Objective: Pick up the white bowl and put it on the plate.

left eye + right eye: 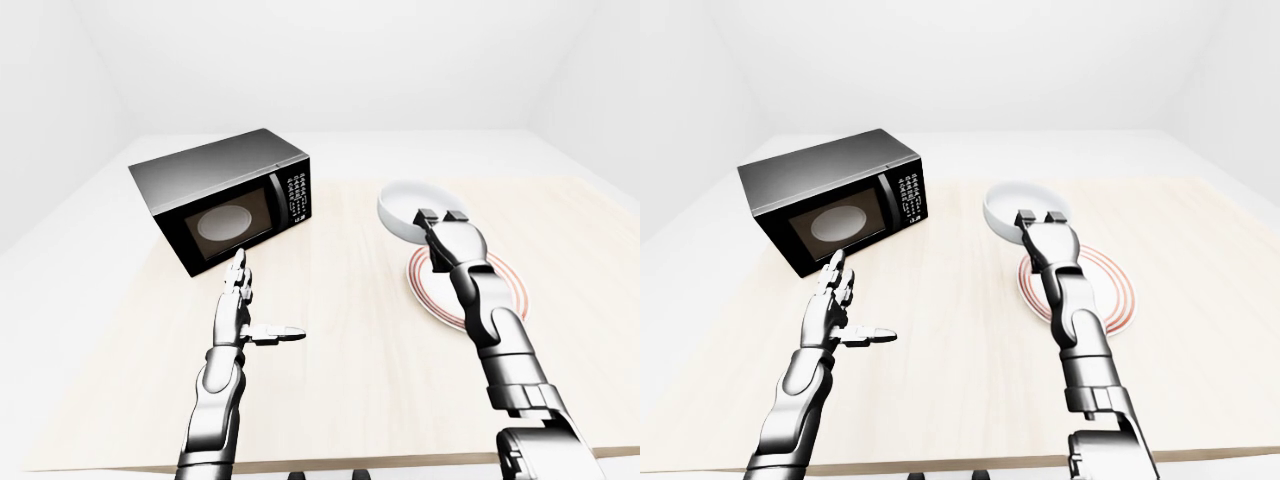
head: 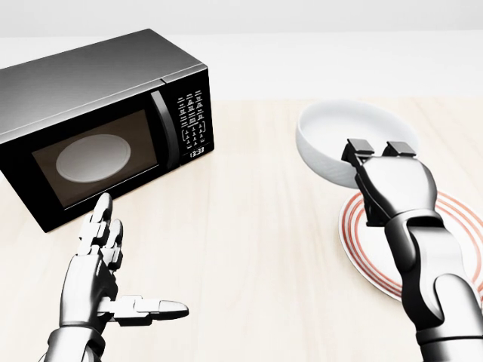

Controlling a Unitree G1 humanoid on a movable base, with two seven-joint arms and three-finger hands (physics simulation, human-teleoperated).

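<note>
Right hand grips the white bowl by its near rim. I see the bowl hanging over the plate's top-left edge, not its middle. Left hand waits open, far from the plate.

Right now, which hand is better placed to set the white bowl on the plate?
The right hand: it already grips the white bowl at its rim, just beside the plate. The left hand hangs open, far away near the microwave.
</note>
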